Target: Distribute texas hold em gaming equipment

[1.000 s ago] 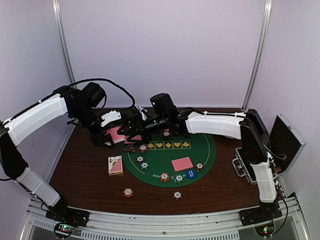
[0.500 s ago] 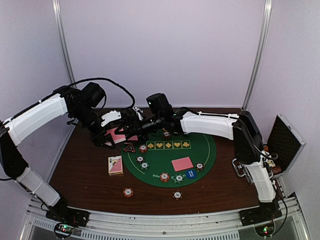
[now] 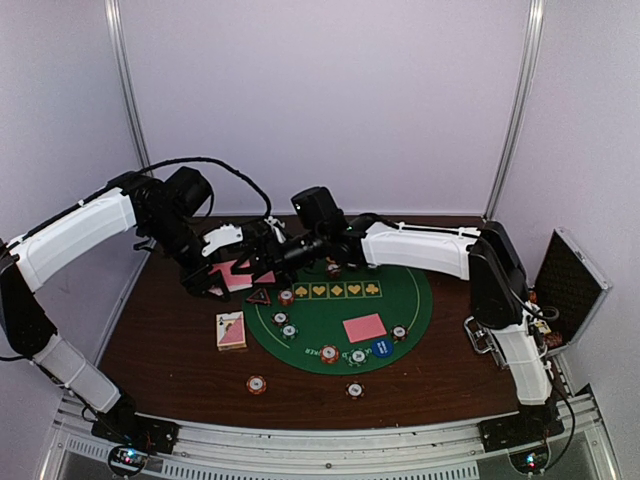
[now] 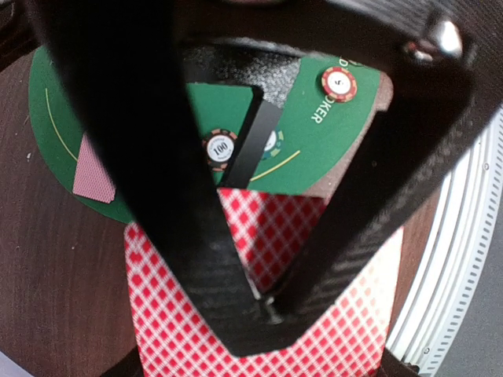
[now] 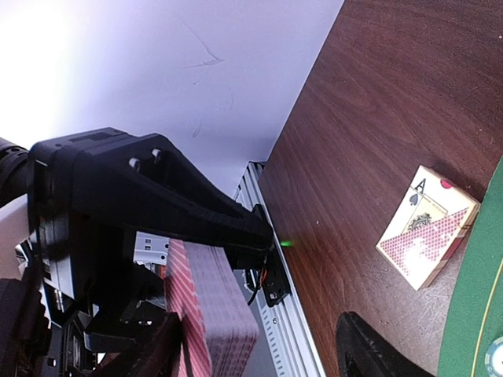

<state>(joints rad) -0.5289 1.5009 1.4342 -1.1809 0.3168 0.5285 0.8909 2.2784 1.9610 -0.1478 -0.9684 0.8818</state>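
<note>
Your left gripper (image 3: 207,272) pinches the deck of cards (image 3: 236,273) above the far left edge of the green mat (image 3: 405,295). Your right gripper (image 3: 262,255) is just beside the deck, fingers spread and empty. Two cards lie face down on the mat, with chips (image 3: 329,353), a blue button (image 3: 380,347) and the triangle marker (image 3: 259,296) around them. Two more chips sit off the mat on the table (image 3: 170,340). Dealing looks barely begun, since most cards are in the deck.

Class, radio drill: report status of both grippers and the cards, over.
Left gripper shut on card deck, raised off table. Right gripper open, close beside the deck. No obstruction visible between them.
</note>
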